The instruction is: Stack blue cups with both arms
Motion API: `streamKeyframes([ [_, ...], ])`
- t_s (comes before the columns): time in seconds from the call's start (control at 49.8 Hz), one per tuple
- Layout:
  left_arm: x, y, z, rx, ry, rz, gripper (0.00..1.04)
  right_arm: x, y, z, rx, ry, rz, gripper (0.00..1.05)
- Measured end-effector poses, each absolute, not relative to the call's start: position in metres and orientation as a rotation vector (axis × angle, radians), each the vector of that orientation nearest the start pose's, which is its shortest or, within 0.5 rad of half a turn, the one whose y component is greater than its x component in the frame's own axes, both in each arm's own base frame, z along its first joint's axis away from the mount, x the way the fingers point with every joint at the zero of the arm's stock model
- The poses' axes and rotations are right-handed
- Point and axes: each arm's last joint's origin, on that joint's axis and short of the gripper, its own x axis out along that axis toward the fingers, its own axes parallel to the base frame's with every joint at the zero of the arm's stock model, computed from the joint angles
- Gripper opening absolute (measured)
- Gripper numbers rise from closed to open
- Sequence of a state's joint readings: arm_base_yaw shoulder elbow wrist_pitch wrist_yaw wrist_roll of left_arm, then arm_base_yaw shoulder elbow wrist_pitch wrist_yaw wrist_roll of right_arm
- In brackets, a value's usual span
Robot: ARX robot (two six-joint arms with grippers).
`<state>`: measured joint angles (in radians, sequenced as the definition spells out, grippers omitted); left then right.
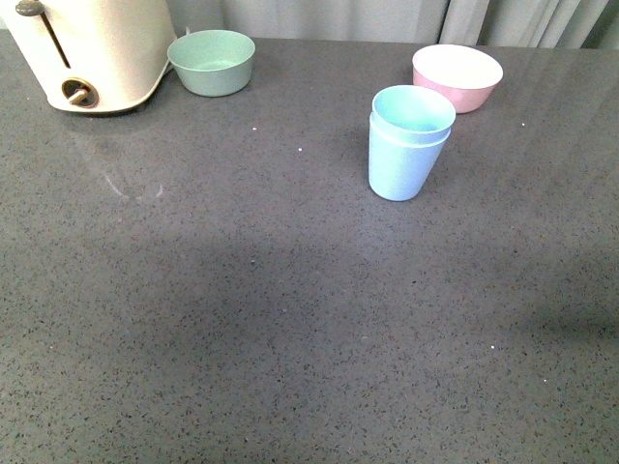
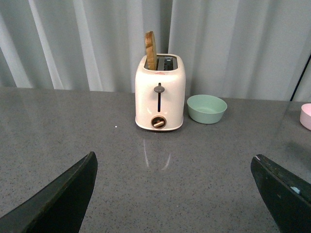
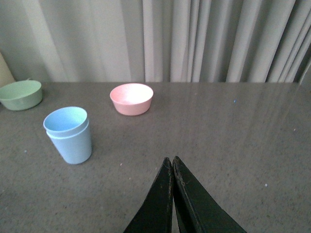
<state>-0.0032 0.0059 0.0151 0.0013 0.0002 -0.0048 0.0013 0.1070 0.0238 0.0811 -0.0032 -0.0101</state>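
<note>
The blue cups (image 1: 410, 143) are seen nested one inside the other, upright on the grey countertop (image 1: 242, 319) just in front of the pink bowl (image 1: 457, 76), so the stack could only be toppled if it were brushed by a returning arm. The right gripper (image 3: 172, 167) is held well above the countertop with fingers pressed together and empty, well apart from the cups. The left gripper (image 2: 175, 194) is spread wide, holding nothing, and is pointed at the toaster (image 2: 160, 93) and green bowl (image 2: 207, 108).

No legible text, label, brand or number on anything.

Two blue cups (image 1: 409, 143), two bowls (image 1: 211, 62), one toaster (image 1: 95, 50)
</note>
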Motion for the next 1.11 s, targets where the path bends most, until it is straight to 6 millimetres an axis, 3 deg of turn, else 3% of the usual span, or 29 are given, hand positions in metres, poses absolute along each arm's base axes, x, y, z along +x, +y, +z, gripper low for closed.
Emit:
streamKeyframes([
  [0.281,0.0972,-0.0003,0.1682,-0.005,-0.01,-0.003,0.96,0.0966,0.0001,0.1713,-0.011,-0.019,0.001,0.03],
  [0.623,0.0971,-0.0003,0.1683,-0.005,-0.01,-0.003,0.96,0.0966,0.0001,0.1714,-0.01,-0.02,0.001,0.76],
  [0.764,0.0971,-0.0003,0.1683,-0.005,-0.01,-0.003,0.96,0.0966,0.0001,0.1714,-0.01,-0.02,0.001,0.96],
  [1.105,0.0972,-0.0003,0.1682,-0.005,-0.01,-0.003,0.96,0.0966,0.0001,0.1714,-0.009,-0.02,0.001,0.96],
])
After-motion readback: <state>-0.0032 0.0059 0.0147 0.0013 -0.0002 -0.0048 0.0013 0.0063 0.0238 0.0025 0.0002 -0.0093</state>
